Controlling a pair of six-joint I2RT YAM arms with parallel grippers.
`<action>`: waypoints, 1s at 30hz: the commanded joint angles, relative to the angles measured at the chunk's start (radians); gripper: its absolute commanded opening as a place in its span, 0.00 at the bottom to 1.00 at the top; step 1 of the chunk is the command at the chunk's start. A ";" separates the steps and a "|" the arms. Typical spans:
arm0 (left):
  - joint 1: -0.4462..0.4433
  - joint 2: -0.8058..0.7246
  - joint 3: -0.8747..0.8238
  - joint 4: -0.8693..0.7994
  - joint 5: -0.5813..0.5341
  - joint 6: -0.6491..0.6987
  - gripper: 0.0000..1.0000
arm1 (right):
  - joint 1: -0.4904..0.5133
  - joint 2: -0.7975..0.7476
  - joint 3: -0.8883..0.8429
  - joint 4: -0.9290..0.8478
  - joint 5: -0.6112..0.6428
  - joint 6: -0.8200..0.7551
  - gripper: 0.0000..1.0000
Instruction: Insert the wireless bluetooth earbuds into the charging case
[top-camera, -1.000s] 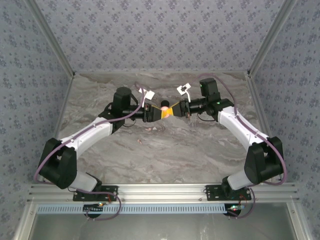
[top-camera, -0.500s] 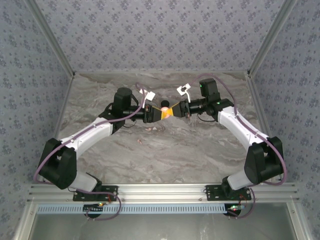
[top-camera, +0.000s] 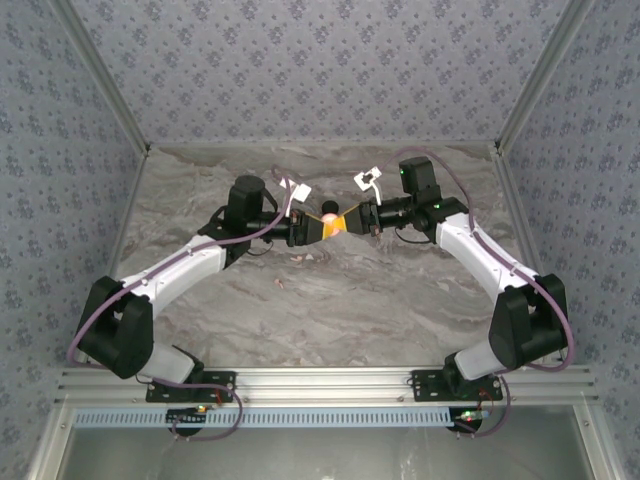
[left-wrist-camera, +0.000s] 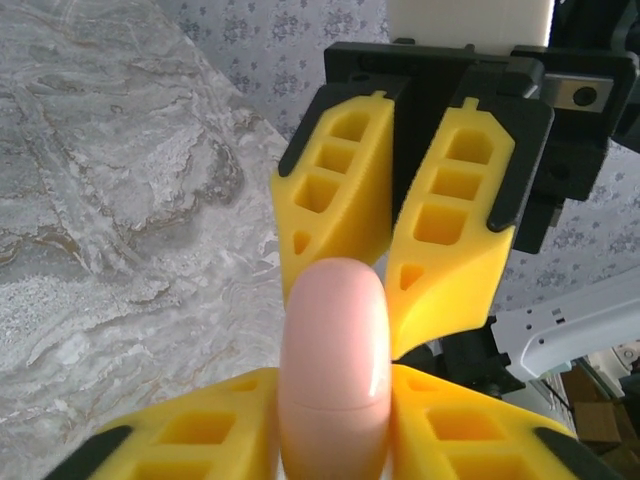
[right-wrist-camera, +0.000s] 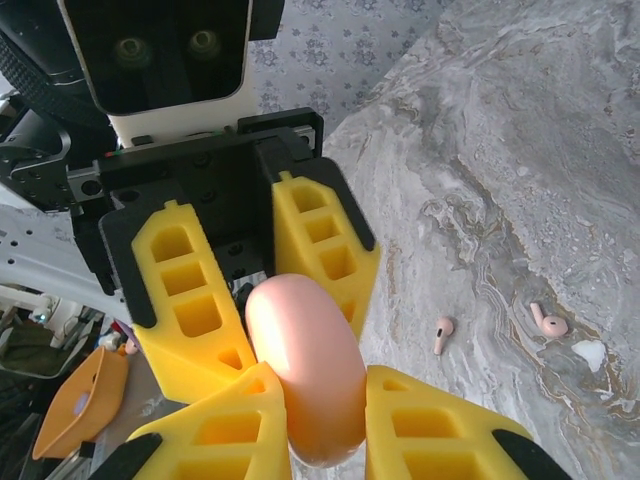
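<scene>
Pale pink earbuds (right-wrist-camera: 443, 335), two, lying loose on marble table (right-wrist-camera: 560, 150), near each other, not touching | pink charging case (right-wrist-camera: 305, 370) held up above table, well apart from earbuds | left gripper (left-wrist-camera: 335, 385) clamped on one end of case | right gripper (right-wrist-camera: 318, 390) clamped on opposite end, yellow fingers of both nearly meeting

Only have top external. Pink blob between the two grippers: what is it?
Observer: A pink case, held above the table; its lid looks shut.
Operator: Who's gripping it?
Observer: The right gripper is clamped on one end.
Operator: And the left?
Observer: The left gripper is pinching the other end, with a finger against each side.
Operator: Earbuds?
Observer: Two pink earbuds are lying on the table, apart from each other, outside the case.
</scene>
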 joint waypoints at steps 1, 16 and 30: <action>-0.005 -0.021 0.012 -0.007 -0.002 0.018 0.23 | 0.011 -0.031 0.033 -0.015 -0.018 0.005 0.19; -0.004 -0.037 -0.033 0.104 -0.116 0.165 0.14 | 0.020 -0.153 0.025 -0.161 0.254 -0.041 0.52; -0.047 -0.122 -0.124 0.166 -0.108 0.458 0.15 | 0.080 -0.150 0.076 -0.252 0.322 -0.110 0.55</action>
